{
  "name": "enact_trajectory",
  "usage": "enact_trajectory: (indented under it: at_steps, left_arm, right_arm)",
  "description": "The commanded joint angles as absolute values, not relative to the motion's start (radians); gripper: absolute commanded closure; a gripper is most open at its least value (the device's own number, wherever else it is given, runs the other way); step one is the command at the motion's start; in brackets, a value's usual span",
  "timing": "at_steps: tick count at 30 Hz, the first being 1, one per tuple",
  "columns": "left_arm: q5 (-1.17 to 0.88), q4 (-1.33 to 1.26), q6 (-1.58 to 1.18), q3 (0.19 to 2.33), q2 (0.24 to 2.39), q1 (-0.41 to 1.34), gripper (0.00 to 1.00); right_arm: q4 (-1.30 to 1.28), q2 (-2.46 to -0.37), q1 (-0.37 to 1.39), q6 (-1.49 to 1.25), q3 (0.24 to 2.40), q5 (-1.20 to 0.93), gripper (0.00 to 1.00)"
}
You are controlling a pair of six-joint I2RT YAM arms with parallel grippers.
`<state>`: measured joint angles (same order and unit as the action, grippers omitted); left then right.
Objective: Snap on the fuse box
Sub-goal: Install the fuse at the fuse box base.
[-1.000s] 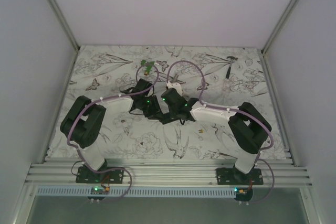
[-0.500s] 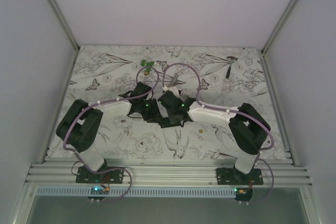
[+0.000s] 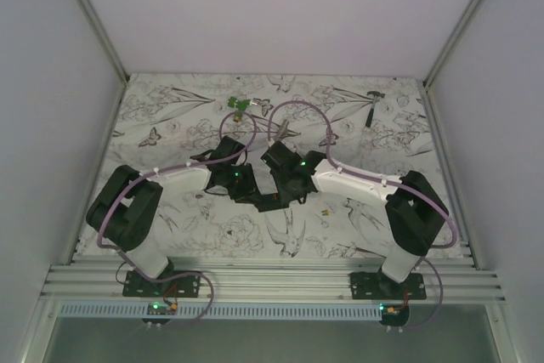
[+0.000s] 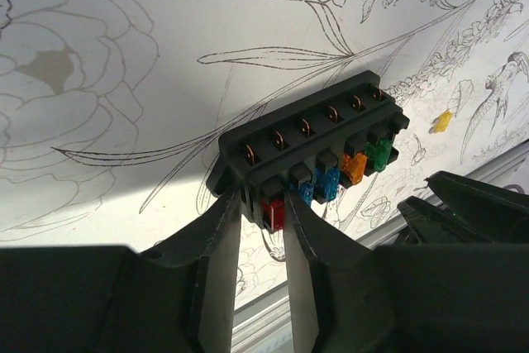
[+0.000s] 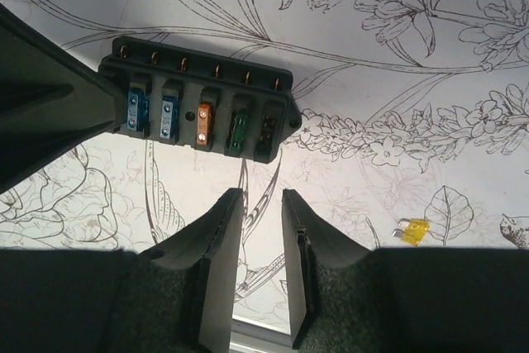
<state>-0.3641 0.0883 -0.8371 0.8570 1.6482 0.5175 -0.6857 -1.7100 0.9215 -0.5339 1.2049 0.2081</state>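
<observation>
1. Left gripper (image 4: 263, 204): pinches the fuse box (image 4: 314, 150) by its red-fuse end, one finger on each side. Seems to hold it clear of the mat (image 4: 99, 121), going by the shadow beneath.
2. Right gripper (image 5: 256, 200): jaws a narrow gap apart, nothing between them, touching nothing.
3. Seen from the right wrist: fuse box (image 5: 198, 105) straight ahead of the jaws, just past the fingertips and apart from them. Long axis crosswise to the fingers. Near end hidden behind the left gripper.
4. Fuses (image 5: 169, 117) along the row: blue, blue, orange, green. Last slot at the free end looks dark, possibly empty.
5. Yellow fuse (image 5: 413, 227) loose on the mat, right of the right jaws, well apart from the box.
6. Judgement: right arm free and facing the box's unheld end, so the next move likely falls to it, a short reach forward.
7. Writing: none legible, no brand or label made out.
</observation>
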Motion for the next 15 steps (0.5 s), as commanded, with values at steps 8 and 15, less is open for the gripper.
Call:
enact_trajectory:
  at_steps: [8, 15]
  left_arm:
    - [-0.317, 0.167, -0.846, 0.835, 1.614, 0.538, 0.59]
    - [-0.316, 0.168, -0.851, 0.831, 1.578, 0.537, 0.56]
  right_arm:
    - [-0.602, -1.706, 0.851, -0.568, 1.221, 0.078, 0.73]
    - [-0.577, -1.728, 0.827, -0.576, 1.213, 0.048, 0.75]
